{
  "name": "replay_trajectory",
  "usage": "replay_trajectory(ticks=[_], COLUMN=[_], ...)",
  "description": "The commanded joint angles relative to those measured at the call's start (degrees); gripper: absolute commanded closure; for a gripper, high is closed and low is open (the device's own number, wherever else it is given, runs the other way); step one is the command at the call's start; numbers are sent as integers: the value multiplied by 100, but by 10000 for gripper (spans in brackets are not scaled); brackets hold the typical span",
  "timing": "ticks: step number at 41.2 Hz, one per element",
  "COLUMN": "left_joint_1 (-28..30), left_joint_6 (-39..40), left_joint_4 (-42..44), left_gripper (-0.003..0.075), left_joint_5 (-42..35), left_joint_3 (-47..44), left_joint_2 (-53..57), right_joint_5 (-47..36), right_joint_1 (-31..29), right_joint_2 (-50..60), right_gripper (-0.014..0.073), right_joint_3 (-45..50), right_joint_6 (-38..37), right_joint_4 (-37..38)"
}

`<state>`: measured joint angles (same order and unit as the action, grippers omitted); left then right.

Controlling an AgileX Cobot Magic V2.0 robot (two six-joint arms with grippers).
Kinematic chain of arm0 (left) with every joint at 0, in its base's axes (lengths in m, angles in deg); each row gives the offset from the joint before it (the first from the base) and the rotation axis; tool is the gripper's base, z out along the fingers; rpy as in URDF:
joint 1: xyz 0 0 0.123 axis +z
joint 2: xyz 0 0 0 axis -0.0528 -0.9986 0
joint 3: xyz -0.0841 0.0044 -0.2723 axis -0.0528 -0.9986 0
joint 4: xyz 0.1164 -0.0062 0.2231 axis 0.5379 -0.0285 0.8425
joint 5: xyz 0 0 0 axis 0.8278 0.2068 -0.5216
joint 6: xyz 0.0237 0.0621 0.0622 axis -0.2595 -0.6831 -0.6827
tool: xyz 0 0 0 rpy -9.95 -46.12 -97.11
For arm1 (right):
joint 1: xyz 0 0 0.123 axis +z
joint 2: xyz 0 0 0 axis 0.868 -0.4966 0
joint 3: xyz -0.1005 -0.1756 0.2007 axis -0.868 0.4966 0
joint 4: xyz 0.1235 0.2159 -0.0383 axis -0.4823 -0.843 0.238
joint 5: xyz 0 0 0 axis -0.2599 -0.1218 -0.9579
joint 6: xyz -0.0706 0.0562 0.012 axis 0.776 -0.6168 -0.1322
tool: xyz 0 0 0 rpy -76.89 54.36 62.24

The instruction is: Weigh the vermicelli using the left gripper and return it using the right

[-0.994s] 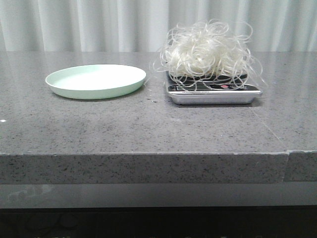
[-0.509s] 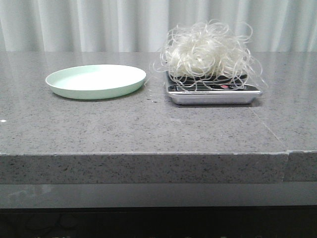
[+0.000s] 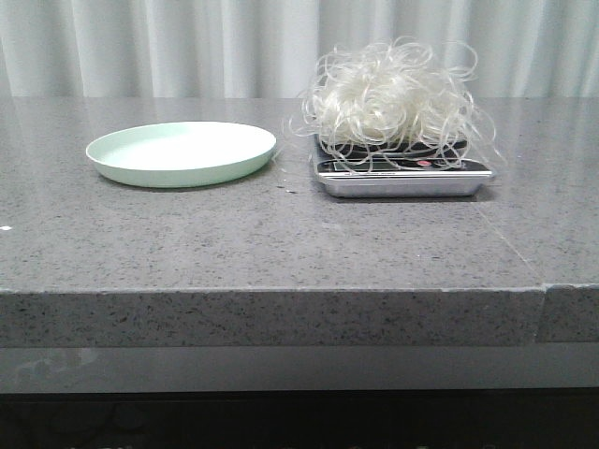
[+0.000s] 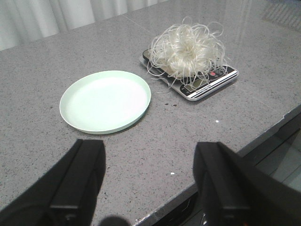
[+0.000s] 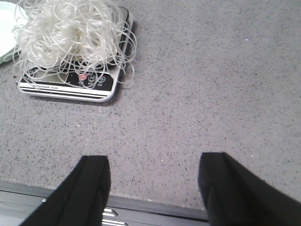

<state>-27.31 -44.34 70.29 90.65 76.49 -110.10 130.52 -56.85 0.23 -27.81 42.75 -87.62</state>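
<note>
The vermicelli, a fluffy clump of thin white curly strands, sits on a silver and black kitchen scale at the right of the table. It also shows in the left wrist view and the right wrist view. A pale mint-green plate lies empty to the left of the scale. My left gripper is open and empty near the table's front edge, short of the plate. My right gripper is open and empty over the front edge, to the right of the scale. Neither gripper shows in the front view.
The grey speckled stone table has a seam at its front right. A white curtain hangs behind the table. Small white crumbs lie on the table near the scale.
</note>
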Motion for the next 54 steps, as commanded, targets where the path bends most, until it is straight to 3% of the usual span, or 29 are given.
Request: replay_trajectory(ticks=[1, 20, 54], left_joint_1=[7, 7, 7], left_joint_6=[68, 68, 68], left_joint_4=[-72, -72, -72], left_gripper=[248, 248, 248], left_joint_5=[-438, -438, -438], left_joint_3=[138, 138, 138], left_joint_2=[-25, -25, -25], right_joint_5=[-674, -835, -158], right_joint_1=[-37, 344, 1473], right_joint_2=[-305, -2243, -6286], right_gripper=[92, 94, 94], right_joint_3=[-185, -1406, -5350], right_joint_6=[137, 328, 457], right_joint_4=[-78, -103, -479])
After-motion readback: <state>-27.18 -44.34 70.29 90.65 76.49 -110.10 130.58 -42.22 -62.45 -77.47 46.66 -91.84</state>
